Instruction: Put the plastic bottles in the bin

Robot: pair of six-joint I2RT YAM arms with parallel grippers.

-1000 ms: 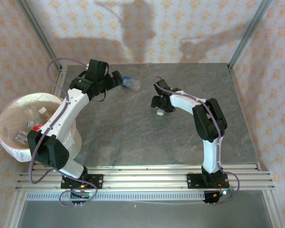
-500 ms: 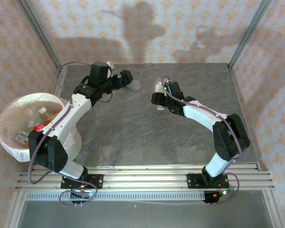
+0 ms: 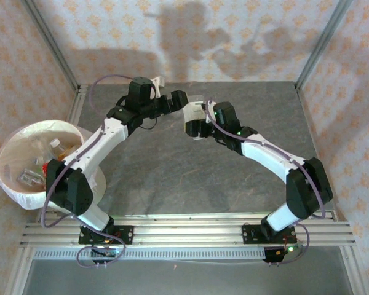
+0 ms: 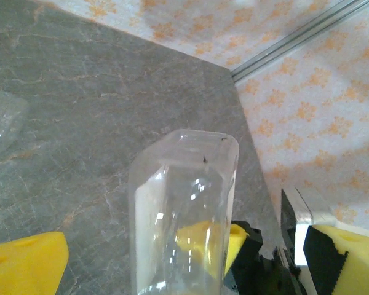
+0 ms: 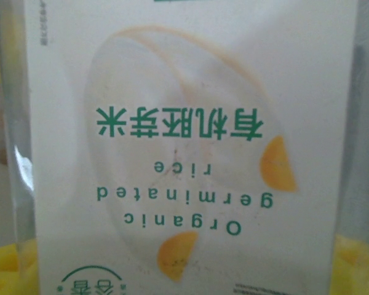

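Note:
A clear square bottle with a white label printed in green (image 3: 191, 117) hangs above the back middle of the table. My right gripper (image 3: 197, 127) is shut on it. In the right wrist view the label (image 5: 184, 147) sits close up, with the yellow pads (image 5: 6, 270) at the lower corners. My left gripper (image 3: 184, 104) is open around the same bottle (image 4: 184, 184), its yellow fingers (image 4: 24, 264) well apart on either side and not touching it. The white bin (image 3: 5, 178) stands at the far left with several bottles (image 3: 56, 146) inside.
Part of another clear bottle (image 4: 1, 126) lies on the grey table at the left edge of the left wrist view. Metal frame posts (image 3: 320, 43) and patterned walls close in the back and sides. The aluminium rail (image 3: 184, 227) runs along the near edge.
The two grippers have come together over the back middle. The right one carried its bottle up and to the left. The left one reached right, past the clear bottle on the table.

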